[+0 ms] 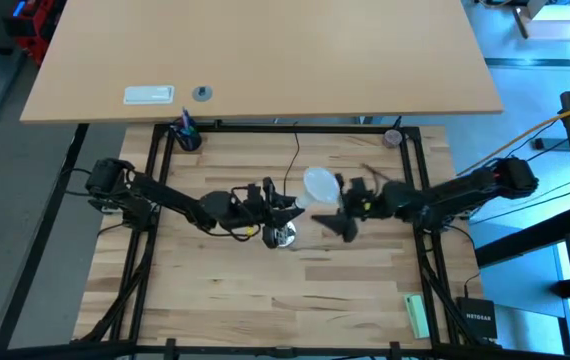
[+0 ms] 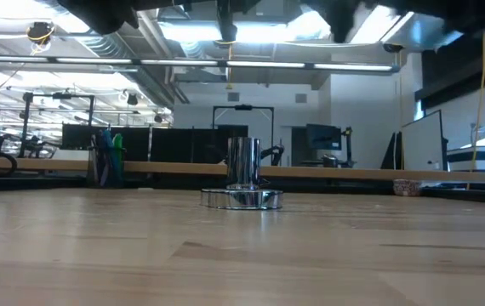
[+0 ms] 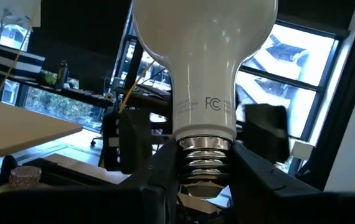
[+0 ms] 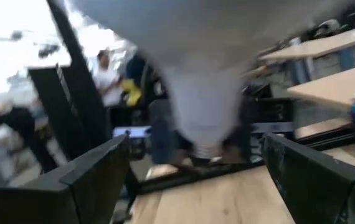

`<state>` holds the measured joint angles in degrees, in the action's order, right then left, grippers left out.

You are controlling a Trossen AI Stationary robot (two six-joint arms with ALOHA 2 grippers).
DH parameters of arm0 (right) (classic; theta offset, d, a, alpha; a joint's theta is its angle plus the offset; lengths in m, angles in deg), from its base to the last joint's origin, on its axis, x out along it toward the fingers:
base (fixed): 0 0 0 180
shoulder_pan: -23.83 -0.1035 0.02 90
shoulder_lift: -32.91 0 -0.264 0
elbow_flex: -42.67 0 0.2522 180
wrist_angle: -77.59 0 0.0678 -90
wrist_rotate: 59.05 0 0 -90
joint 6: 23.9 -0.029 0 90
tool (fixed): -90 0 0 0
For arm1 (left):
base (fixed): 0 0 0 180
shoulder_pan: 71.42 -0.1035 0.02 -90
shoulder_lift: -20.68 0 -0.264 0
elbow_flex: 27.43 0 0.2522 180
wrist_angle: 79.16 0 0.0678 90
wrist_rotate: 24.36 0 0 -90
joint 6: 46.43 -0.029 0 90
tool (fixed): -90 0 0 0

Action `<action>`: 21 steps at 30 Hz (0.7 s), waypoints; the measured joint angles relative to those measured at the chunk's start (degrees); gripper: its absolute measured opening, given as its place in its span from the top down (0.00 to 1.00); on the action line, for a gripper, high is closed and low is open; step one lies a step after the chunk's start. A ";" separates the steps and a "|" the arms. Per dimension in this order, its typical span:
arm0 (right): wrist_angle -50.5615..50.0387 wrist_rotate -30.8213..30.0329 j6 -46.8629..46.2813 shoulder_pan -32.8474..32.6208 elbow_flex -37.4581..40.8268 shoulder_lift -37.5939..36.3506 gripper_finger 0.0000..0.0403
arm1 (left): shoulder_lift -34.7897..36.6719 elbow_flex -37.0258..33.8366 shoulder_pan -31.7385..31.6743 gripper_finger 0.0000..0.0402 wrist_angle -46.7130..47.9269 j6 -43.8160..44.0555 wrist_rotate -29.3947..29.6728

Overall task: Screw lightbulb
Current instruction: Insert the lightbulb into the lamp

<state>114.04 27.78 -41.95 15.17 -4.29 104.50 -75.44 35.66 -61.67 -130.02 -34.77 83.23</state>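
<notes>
At desk centre, the left tool [image 3: 205,180] pinches the bulb's [image 1: 319,184] screw base, the globe toward 2 o'clock. The right tool [image 4: 193,168] is spread wide just beside it.

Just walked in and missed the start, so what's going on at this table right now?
Two robot arms are working on a lightbulb above the middle of the wooden table. The left gripper is clamped on the bulb's threaded metal base, holding it in the air. The right gripper is open, its fingers spread on either side of the bulb without gripping it. The shiny metal socket stands upright on the table with nothing in it, so the bulb is not yet screwed in.
</notes>
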 joint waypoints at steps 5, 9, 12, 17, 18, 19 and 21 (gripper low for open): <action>-3.69 -0.19 4.36 0.07 -5.57 2.08 0.10 | 0.22 0.01 0.82 0.77 0.50 -0.08 0.31; 0.57 -0.64 7.25 0.07 -6.34 1.68 0.10 | 0.24 0.02 1.58 0.77 1.05 0.05 1.53; 2.92 -2.92 6.76 0.07 -6.36 1.70 0.10 | 0.24 0.11 1.64 0.77 0.84 -0.16 1.53; 2.70 -4.40 7.64 0.07 -6.36 1.75 0.10 | 0.35 0.16 1.58 0.77 3.11 -0.08 1.62; 1.88 -4.40 7.65 0.07 -6.60 1.75 0.10 | 0.39 0.17 1.60 0.77 3.70 -0.07 1.63; 0.16 -4.47 7.64 0.07 -7.36 1.75 0.10 | 0.39 0.17 1.60 0.77 4.51 -0.14 1.67; -4.94 -4.98 7.71 0.07 -9.57 1.75 0.10 | 0.39 0.17 1.34 0.77 6.11 -0.17 1.66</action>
<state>109.10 22.79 -34.24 15.23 -13.86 106.25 -75.05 35.83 -60.32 -123.91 -34.95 84.89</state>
